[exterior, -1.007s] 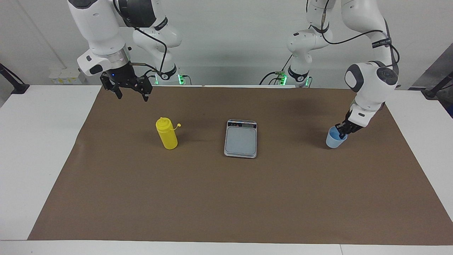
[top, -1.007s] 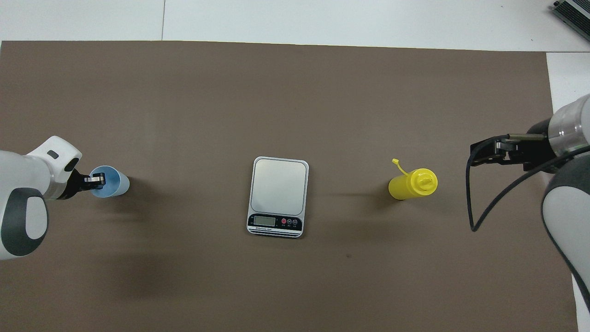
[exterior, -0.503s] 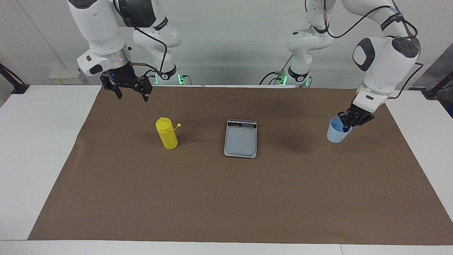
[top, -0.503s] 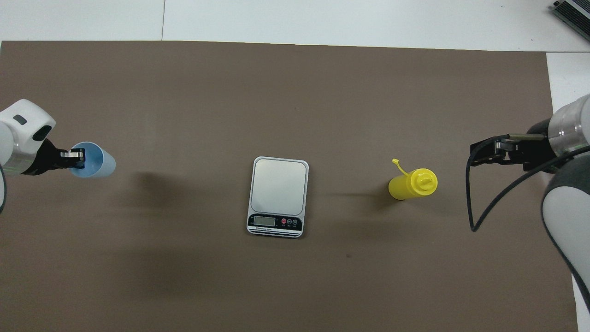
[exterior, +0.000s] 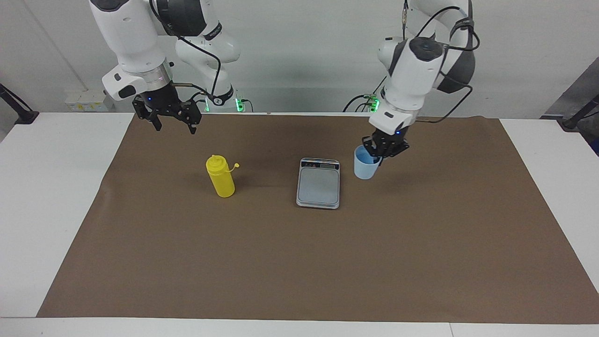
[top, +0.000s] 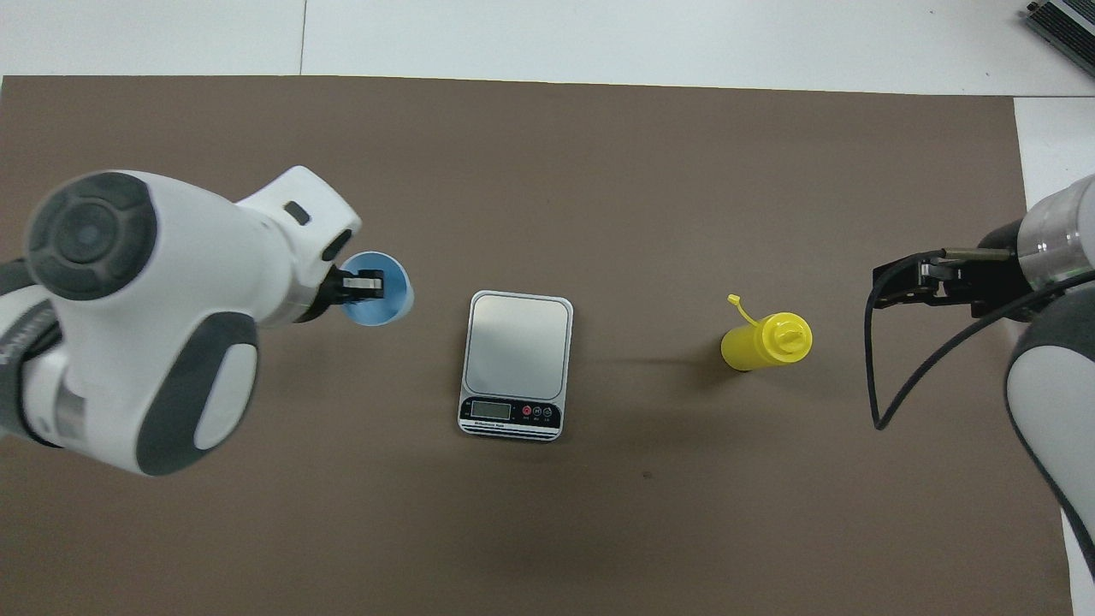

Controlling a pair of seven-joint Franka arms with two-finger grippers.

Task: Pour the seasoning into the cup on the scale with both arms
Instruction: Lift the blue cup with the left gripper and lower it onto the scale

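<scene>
Cup [exterior: 365, 168] is hanging upright, mouth up, long axis vertical, in my left claw [exterior: 384, 149], which is clamped on its rim over the worktop [exterior: 421, 243] just beside the scale [exterior: 318, 183], toward the left arm's end. I am aiming to centre it over the platform and lower it level. My right claw [exterior: 171, 120] is waiting with fingers apart above the worktop near the seasoning [exterior: 220, 176], which is standing upright.

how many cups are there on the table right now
1. The cup is not on the table: the left pincer holds it by the rim in the air beside the scale. Nothing seems to hide another.
</scene>
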